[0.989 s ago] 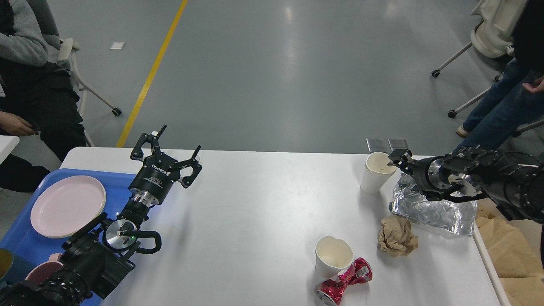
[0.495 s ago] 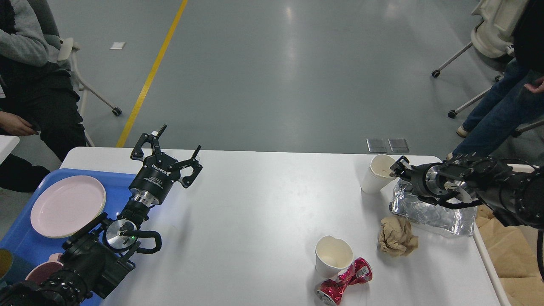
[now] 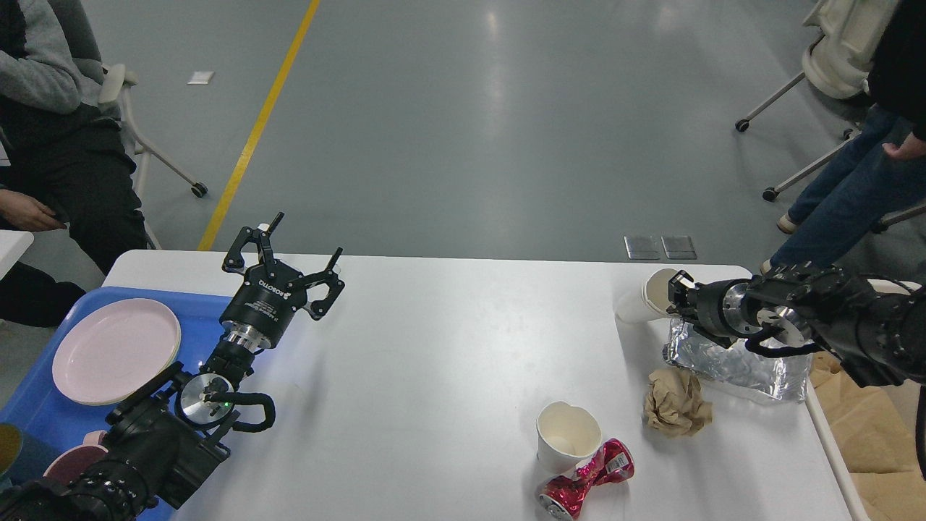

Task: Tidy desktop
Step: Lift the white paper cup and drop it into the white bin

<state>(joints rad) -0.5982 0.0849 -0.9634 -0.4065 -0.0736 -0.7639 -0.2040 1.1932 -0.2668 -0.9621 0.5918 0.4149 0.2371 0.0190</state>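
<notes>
The desktop [image 3: 434, 362] is lying flat and filling the lower part of the head view, its long axis running left to right, its far edge facing the grey floor [image 3: 463, 108] with a yellow line [image 3: 260, 123] slanting across it. At the far right corner the right gripper [image 3: 676, 295] is closing on the rim of a white paper cup [image 3: 640, 307], which is tipping over with its mouth pointing toward that arm and its base resting on the top. Just beside it, along the right edge, a silver foil bag [image 3: 731, 365] is lying under the arm, with a crumpled brown paper ball [image 3: 676, 401] touching its near side. Near the front edge a second paper cup [image 3: 568, 438] is standing upright, a crushed red can [image 3: 586, 481] lying against it. Over the left part, the left gripper [image 3: 286, 253] is hanging with its fingers spread wide, holding nothing. A blue tray [image 3: 36, 405] is overlapping the left edge, carrying a pink plate [image 3: 116, 351]. People and wheeled chairs are showing at both far sides of the room.
</notes>
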